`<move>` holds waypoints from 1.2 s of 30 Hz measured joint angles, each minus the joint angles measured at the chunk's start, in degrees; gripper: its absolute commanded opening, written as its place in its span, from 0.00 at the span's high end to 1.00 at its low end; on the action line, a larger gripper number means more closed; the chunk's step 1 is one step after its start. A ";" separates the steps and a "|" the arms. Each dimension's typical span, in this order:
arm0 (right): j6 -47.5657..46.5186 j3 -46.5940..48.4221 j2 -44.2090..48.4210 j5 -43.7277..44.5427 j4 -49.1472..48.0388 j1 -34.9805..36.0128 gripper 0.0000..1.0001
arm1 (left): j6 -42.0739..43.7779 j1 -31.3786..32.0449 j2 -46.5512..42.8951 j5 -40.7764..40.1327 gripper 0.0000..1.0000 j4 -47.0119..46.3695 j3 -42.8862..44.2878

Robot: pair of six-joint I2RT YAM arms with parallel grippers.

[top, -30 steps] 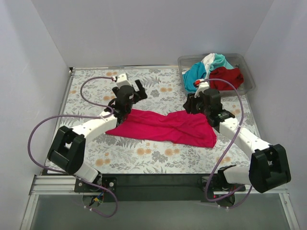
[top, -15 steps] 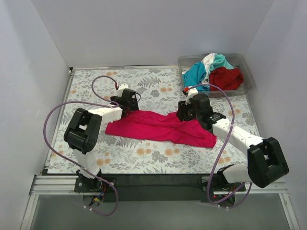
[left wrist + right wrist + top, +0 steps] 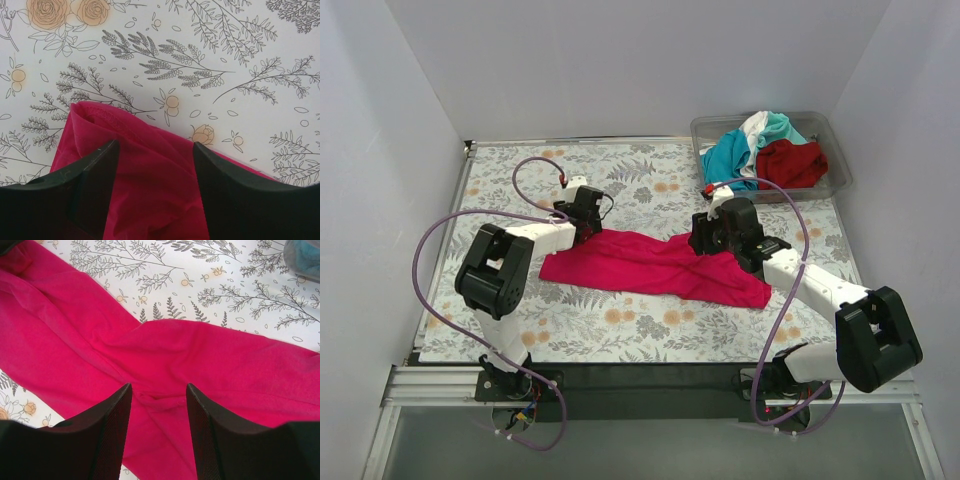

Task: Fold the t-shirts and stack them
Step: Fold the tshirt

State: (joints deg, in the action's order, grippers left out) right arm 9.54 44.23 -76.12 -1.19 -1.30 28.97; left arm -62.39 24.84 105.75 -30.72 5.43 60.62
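The magenta-pink t-shirt lies crumpled in a long strip across the middle of the floral tablecloth. My left gripper is open just over its far left corner, jaws straddling the cloth. My right gripper is open low over a wrinkle in the shirt's middle, jaws either side of it. The teal t-shirt, white t-shirt and dark red t-shirt lie heaped in the bin.
A clear plastic bin stands at the back right corner. White walls enclose the table on three sides. The floral tablecloth covers the table, with its black front edge nearest the arm bases.
Both arms have pulled back and lowered toward the pink shirt. The left gripper came down to its far left corner, the right gripper moved left over its middle. In the last half second little moved.
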 measured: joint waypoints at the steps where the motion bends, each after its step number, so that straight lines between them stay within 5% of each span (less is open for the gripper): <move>1: 0.00 -0.13 0.00 0.00 0.09 0.00 0.57 | -0.02 0.00 0.02 0.00 0.44 0.28 0.00; 4: 0.00 -0.15 0.00 0.02 0.13 0.00 0.57 | -0.02 0.00 0.02 -0.02 0.52 0.94 -0.17; 11: 0.13 -0.15 0.00 0.07 0.13 0.04 0.57 | 0.13 0.00 1.11 -0.46 1.00 1.68 -0.28; 18: 0.28 -0.20 0.00 0.22 0.15 0.13 0.56 | 0.04 -0.04 -0.39 -2.03 1.00 0.55 -1.77; 28: 0.39 -0.66 -0.46 0.57 0.11 1.88 0.56 | -1.29 -1.90 -19.47 -3.91 1.00 -9.38 -13.84; 36: 0.35 -0.61 -3.10 0.68 0.11 3.91 0.56 | -4.20 -2.82 -21.24 -4.87 1.00 -10.93 -20.55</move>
State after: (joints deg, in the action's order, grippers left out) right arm 9.89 43.62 -79.22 -0.51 -1.19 32.88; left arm -66.59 22.02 84.51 -35.59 -5.50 40.07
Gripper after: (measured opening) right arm 0.439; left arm 0.015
